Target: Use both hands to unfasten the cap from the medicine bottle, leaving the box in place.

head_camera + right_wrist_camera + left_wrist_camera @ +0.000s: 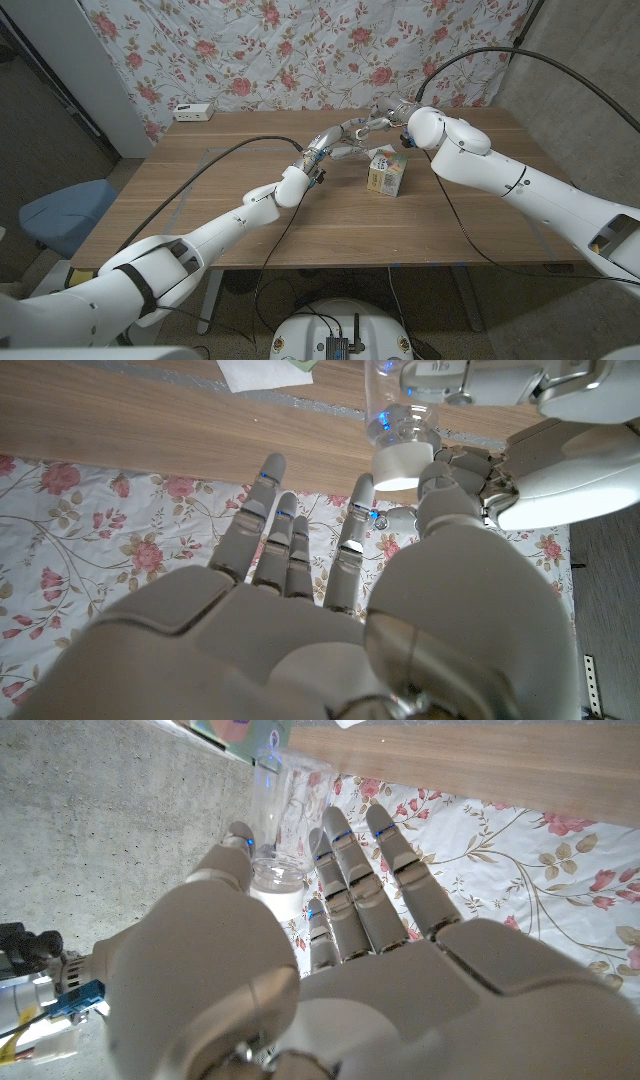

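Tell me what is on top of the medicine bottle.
A white cap sits on the clear medicine bottle. The right hand has fingers at the cap; the left hand holds the bottle. Contents cannot be seen.

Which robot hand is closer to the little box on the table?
Left, I think, though it's close. The right hand is raised just behind the box, at the bottle's cap. The left hand holds the bottle a bit to the box's left.
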{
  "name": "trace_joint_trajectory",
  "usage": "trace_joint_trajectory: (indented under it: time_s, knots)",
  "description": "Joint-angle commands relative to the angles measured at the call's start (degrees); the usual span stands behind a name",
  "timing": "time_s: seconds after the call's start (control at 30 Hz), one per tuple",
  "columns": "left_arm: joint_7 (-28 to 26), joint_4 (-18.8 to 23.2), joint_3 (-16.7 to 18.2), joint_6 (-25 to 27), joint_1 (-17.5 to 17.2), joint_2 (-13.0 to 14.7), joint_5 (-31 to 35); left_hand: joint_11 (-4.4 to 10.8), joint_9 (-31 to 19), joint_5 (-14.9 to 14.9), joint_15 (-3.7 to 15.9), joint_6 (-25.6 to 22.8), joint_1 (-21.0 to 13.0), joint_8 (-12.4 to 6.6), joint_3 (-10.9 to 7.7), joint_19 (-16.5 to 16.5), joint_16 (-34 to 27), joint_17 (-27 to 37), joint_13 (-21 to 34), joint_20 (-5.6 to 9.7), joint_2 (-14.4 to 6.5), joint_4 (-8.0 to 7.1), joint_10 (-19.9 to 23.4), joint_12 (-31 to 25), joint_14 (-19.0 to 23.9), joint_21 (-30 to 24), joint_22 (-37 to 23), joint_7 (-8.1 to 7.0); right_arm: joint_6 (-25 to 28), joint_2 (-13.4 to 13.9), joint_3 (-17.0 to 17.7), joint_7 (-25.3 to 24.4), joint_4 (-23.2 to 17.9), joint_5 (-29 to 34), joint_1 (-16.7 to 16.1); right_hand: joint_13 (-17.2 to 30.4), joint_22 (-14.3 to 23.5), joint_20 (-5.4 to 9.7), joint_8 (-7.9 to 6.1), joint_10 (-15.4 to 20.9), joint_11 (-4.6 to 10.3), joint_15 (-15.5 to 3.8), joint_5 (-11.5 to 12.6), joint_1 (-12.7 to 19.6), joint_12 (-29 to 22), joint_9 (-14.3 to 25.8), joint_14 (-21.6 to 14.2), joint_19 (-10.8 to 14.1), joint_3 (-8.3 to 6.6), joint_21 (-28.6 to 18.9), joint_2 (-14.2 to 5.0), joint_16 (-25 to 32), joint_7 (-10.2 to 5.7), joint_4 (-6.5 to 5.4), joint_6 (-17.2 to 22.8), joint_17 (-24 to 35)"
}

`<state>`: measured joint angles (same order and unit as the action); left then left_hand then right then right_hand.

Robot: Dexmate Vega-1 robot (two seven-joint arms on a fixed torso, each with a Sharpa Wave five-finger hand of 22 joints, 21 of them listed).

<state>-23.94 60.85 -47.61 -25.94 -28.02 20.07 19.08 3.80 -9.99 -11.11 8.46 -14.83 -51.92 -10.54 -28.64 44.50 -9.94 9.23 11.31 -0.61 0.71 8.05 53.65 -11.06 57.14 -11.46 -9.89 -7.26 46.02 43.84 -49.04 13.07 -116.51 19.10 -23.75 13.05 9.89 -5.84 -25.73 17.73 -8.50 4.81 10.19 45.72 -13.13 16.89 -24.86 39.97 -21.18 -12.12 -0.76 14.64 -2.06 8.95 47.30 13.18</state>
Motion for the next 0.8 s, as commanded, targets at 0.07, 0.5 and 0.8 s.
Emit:
trace_joint_trajectory:
  time_s: [0.07,0.5,0.8]
  knots:
    - [0.0,-0.5,-0.2,-0.2,0.3,-0.2,-0.1,3.34,-0.2,-0.3,2.78,-0.1,-0.2,-0.1,-0.59,0.0,0.0,0.1,0.1,0.22,-0.4,0.07,3.8,-0.3,0.1,0.0,-0.2,-0.17,0.3,0.1,0.3,-0.2,0.0,-0.4,-0.3,0.0,0.2,-0.22,-0.22,0.4,-0.09,0.26,0.2,0.1,0.2,0.1,-0.5,0.5,-0.64,0.0,0.03,0.3,0.06,-0.03,0.1,0.3]
    - [-0.3,-0.8,-0.3,-0.4,0.5,-0.3,0.0,3.35,-0.2,-0.3,2.69,0.0,-0.2,-0.07,-0.66,-0.1,0.0,0.0,0.1,0.26,-0.4,0.1,3.7,-0.2,0.1,0.0,-0.2,-0.2,0.8,0.1,0.0,0.7,0.3,-1.2,0.3,0.0,0.2,-0.27,0.31,-0.1,-0.39,0.48,0.1,-0.2,0.6,0.0,0.1,0.3,-0.5,0.2,0.01,0.0,0.46,-0.25,-1.6,0.5]
    - [-0.4,-1.1,-0.4,-0.5,0.6,-0.4,0.1,3.36,-0.1,-0.3,2.83,0.0,-0.2,-0.09,-0.73,-0.1,0.0,0.0,0.1,0.25,-0.4,0.12,3.7,-0.2,0.1,0.0,-0.2,-0.12,1.0,0.2,-0.5,1.7,0.9,-1.8,1.1,0.1,0.2,-0.69,1.32,-1.1,-0.88,1.05,-0.1,-1.1,1.1,-0.2,1.1,-0.2,-0.09,0.5,0.19,-0.4,0.75,-0.65,-4.2,0.6]
